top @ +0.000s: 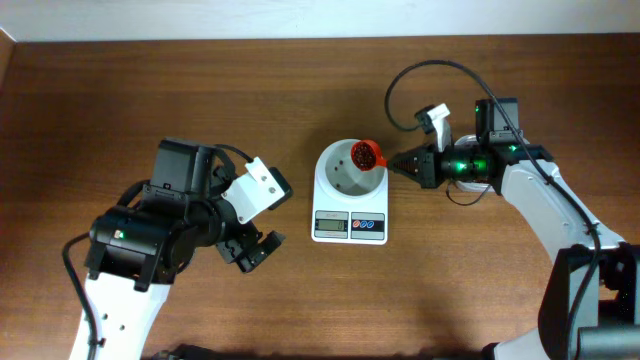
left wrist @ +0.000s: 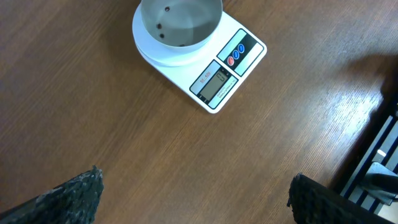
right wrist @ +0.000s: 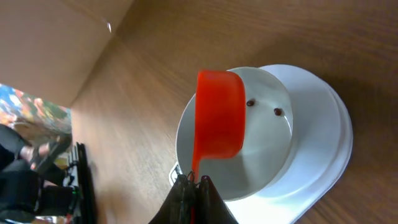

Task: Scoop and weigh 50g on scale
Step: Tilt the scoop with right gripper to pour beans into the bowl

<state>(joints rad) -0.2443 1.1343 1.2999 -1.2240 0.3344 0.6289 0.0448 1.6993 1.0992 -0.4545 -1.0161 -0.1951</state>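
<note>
Dark wooden surface (top: 200, 90) carries a small white digital scale (top: 350, 205) mid-frame; right jaws clamp an orange-red plastic scoop (top: 368, 155) over its bowl (top: 338, 172), few dark red-brown beans (right wrist: 250, 103) inside; left jaws gape wide.

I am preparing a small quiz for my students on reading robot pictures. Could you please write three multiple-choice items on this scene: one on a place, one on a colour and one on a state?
1. Where is the scoop?
A. over the bowl on the scale
B. under the scale
C. far to the left of the scale

2. What colour is the scoop?
A. green
B. white
C. orange-red

3. How is the left gripper?
A. shut on the scoop
B. open, holding nothing
C. shut on the bowl

Answers:
1. A: the overhead view shows the scoop above the bowl, with its handle in the shut right gripper.
2. C: the overhead and right wrist views both show it bright orange-red.
3. B: its fingers stand wide apart with nothing between them.
</note>
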